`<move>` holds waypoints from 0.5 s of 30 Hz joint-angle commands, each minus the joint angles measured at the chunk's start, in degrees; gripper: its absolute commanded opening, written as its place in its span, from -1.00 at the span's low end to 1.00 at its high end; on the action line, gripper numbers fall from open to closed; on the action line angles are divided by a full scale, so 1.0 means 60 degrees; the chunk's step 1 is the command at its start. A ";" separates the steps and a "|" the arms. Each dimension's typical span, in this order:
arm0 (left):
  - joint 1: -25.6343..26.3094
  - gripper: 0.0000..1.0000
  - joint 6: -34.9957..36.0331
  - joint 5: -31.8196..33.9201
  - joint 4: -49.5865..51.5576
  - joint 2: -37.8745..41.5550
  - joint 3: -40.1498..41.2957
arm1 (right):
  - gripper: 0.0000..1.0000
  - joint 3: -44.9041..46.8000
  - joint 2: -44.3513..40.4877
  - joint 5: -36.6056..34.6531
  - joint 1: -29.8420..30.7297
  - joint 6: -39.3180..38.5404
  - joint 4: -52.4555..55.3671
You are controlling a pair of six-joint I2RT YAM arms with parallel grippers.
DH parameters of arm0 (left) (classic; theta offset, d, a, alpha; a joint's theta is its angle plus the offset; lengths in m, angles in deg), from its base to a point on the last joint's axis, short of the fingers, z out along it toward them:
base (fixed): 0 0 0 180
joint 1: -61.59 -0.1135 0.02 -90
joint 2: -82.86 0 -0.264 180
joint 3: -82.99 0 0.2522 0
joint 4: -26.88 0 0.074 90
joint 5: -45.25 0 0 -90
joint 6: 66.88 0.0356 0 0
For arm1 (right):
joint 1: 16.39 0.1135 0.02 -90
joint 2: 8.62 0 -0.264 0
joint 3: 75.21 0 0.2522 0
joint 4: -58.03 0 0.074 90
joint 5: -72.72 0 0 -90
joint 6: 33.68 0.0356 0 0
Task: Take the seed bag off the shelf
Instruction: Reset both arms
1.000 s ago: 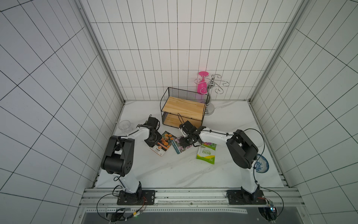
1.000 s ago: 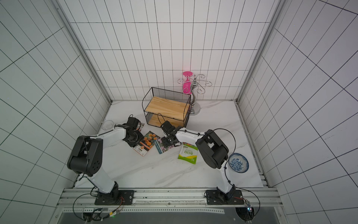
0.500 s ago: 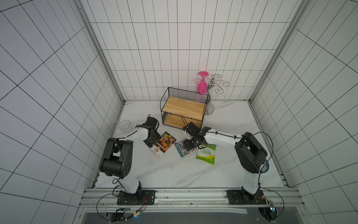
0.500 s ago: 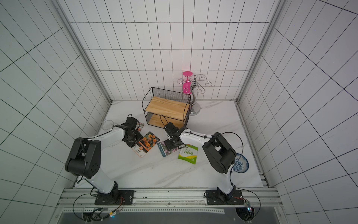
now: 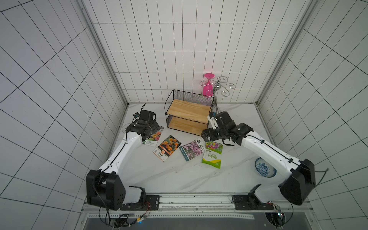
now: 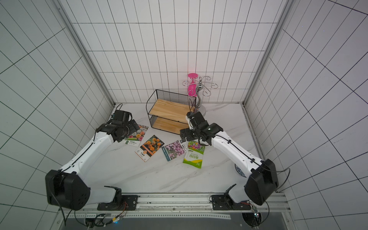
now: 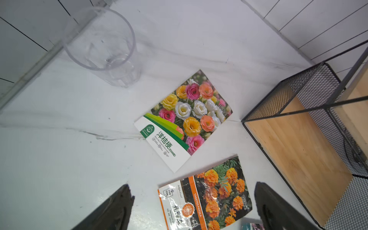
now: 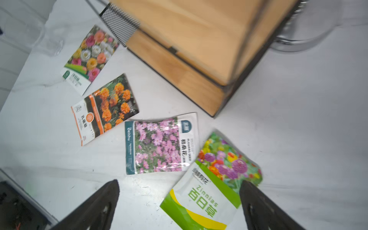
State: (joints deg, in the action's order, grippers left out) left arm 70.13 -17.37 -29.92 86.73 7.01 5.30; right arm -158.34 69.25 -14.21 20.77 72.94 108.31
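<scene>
The shelf [image 5: 189, 111] is set at the back of the worktop [image 5: 179, 179], near its middle. Before it, four bags are laid flat in a row, from left to right: the lisianthus seed bag [image 5: 153, 138], the Tagetes patula seed bag [image 5: 167, 147], the Beishu seed bag [image 5: 192, 149] and the Zinnias seed bag [image 5: 213, 154], the last two just beside each other. A glass stand [image 5: 218, 87] is placed behind the shelf's right end, with a goblet [image 5: 207, 85] hung on it. A tumbler [image 7: 101, 45] is stood left of the row, and a bowl [image 5: 264, 167] well to its right.
</scene>
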 commanded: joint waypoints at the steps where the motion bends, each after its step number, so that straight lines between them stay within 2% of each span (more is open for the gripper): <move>1: -0.0552 0.96 0.0791 0.0680 -0.0834 0.0373 0.0955 | 0.97 0.1153 -0.0774 -0.0272 -0.1401 0.0032 0.0714; 6: -0.1716 0.96 0.1359 -0.0237 -0.5091 0.0826 0.3485 | 0.97 0.2389 -0.1146 -0.0883 -0.3785 -0.0869 -0.1012; 10: -0.1863 0.96 0.2226 -0.0188 -0.8152 0.0542 0.4761 | 0.97 0.3068 -0.0582 -0.1271 -0.5143 -0.1363 -0.3168; 15: -0.1921 0.98 0.3776 0.0176 -0.8339 -0.0182 0.3945 | 0.97 0.3211 0.0965 -0.0782 -0.6508 -0.1122 -0.4564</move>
State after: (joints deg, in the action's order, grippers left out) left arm 58.90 -2.14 -30.20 46.36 6.99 32.12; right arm -140.70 71.63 -19.61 -15.38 67.00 89.16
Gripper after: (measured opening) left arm 0.989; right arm 0.987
